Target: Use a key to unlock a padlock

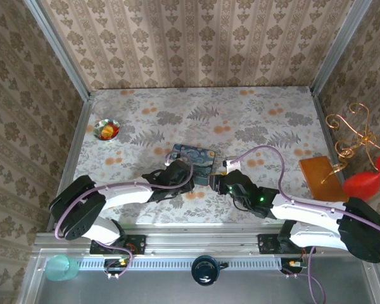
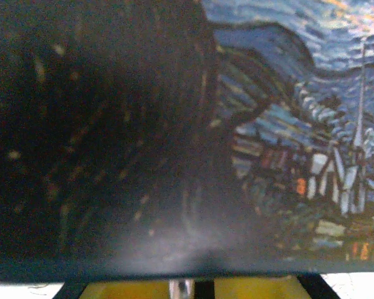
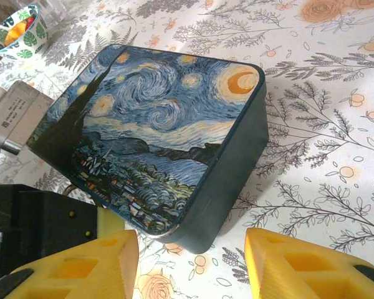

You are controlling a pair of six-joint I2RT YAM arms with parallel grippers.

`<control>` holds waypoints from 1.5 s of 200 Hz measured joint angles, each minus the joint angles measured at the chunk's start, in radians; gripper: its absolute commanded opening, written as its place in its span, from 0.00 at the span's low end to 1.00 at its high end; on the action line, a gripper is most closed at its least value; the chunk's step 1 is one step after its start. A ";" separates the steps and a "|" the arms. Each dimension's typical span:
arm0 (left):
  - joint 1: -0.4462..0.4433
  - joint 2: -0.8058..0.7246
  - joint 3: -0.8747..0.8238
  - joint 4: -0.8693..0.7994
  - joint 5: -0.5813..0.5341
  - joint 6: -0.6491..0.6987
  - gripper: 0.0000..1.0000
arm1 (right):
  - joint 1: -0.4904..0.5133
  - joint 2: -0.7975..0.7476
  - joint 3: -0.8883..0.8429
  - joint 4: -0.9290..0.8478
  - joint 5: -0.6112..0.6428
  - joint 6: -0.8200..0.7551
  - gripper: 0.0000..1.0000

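Between left pincer [image 2: 192,289] and right pincer [image 3: 192,252], blue painted tin [image 3: 156,124]

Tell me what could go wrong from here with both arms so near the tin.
The starry-night tin lies very close before the left gripper, blurring its wrist view, so fine aiming may suffer. The open right gripper hangs near the tin's corner and could shove it. Both grippers crowd one spot and might collide.

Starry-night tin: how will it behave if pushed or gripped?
Low and flat-based, so the tin should slide on the cloth rather than tip or roll. Its glossy painted walls look slippery to grip. Probably stiff and light, though contents are unseen.
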 measured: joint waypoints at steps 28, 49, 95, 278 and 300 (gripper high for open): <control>-0.001 -0.003 -0.002 0.004 -0.016 -0.014 0.34 | -0.013 -0.033 0.000 -0.032 -0.006 0.008 0.50; 0.004 -0.040 -0.014 0.003 -0.026 -0.008 0.40 | -0.018 -0.055 0.000 -0.038 -0.010 0.018 0.50; 0.055 -0.209 -0.079 -0.011 -0.032 0.039 0.49 | -0.019 -0.055 0.000 -0.029 -0.060 0.050 0.50; 0.443 -0.412 -0.140 -0.134 0.194 0.478 0.71 | -0.058 0.402 0.225 0.075 -0.257 0.126 0.56; 0.444 -0.354 -0.128 -0.123 0.215 0.484 0.71 | -0.113 0.444 0.240 0.048 -0.281 0.116 0.55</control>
